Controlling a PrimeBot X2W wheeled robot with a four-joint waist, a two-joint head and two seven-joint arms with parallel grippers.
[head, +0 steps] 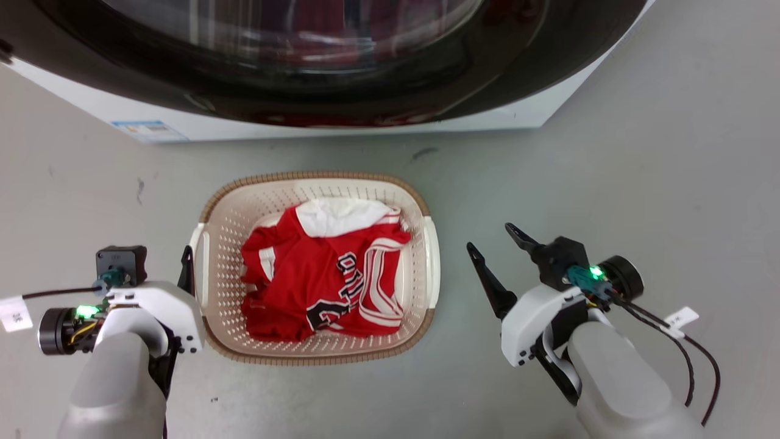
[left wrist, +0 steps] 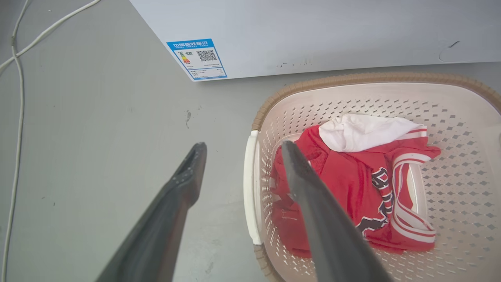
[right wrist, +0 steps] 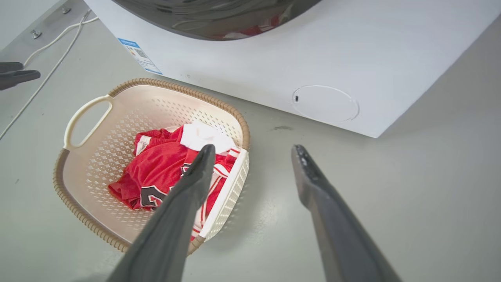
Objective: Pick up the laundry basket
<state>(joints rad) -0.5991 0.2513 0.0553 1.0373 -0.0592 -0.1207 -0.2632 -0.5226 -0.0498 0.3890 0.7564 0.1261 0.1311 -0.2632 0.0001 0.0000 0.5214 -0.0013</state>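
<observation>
Cream basket (head: 317, 177) on the grey floor (head: 609, 183), just in front of the washer (head: 518, 116). Could tip and spill if lifted by one side alone. Could slip too, with thin smooth handles and hard fingers. Left gripper (left wrist: 243, 145) wide open, holding nothing, with one finger outside the left handle (left wrist: 250, 188) and one over the inside of the basket. Right gripper (head: 489, 236) wide open too, holding nothing, near the right handle (head: 432, 262) but not touching. Might bump the wall and push the basket away if brought in crooked. Might also pinch cloth on the left side, so close to that finger. Inside the basket: one red and white shirt (head: 323, 280), crumpled, lying low on the bottom. Nothing else to see in there.
</observation>
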